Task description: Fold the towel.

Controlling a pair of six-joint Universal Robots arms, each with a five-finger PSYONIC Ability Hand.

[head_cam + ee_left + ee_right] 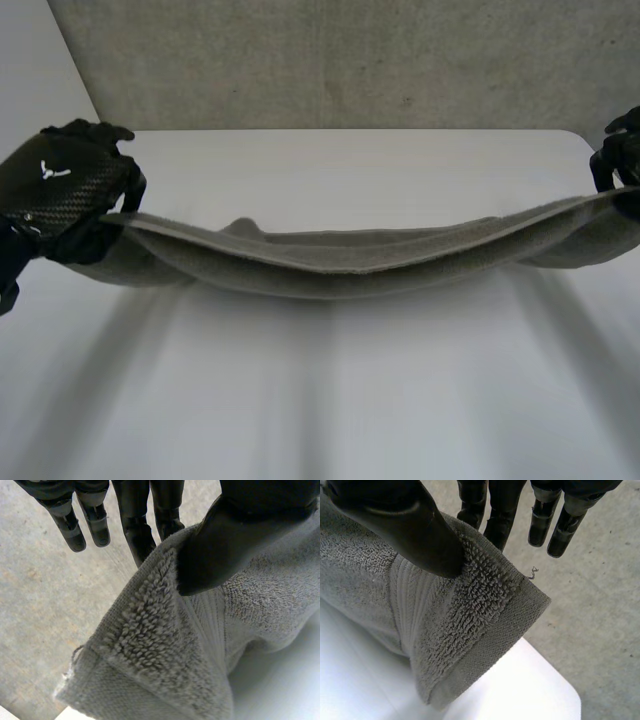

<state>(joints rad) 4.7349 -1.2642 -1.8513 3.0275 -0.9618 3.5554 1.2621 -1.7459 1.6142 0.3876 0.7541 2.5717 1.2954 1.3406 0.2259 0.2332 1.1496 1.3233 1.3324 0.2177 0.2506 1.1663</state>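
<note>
Towel (350, 255) hangs stretched between both hands over the white counter (330, 400), sagging in the middle. Left hand (65, 185) pinches one end corner, thumb (225, 545) pressed on the cloth against the nearer fingers, the other fingers straight and free; right hand (615, 160) pinches the opposite corner likewise under its thumb (415, 530). Small white mark on the left hand's back, too small to read.

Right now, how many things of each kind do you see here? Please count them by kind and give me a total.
Grey towel: 1
Black hands: 2, the left hand and the right hand, each pinching one end of the towel
White table: 1
Total: 4
</note>
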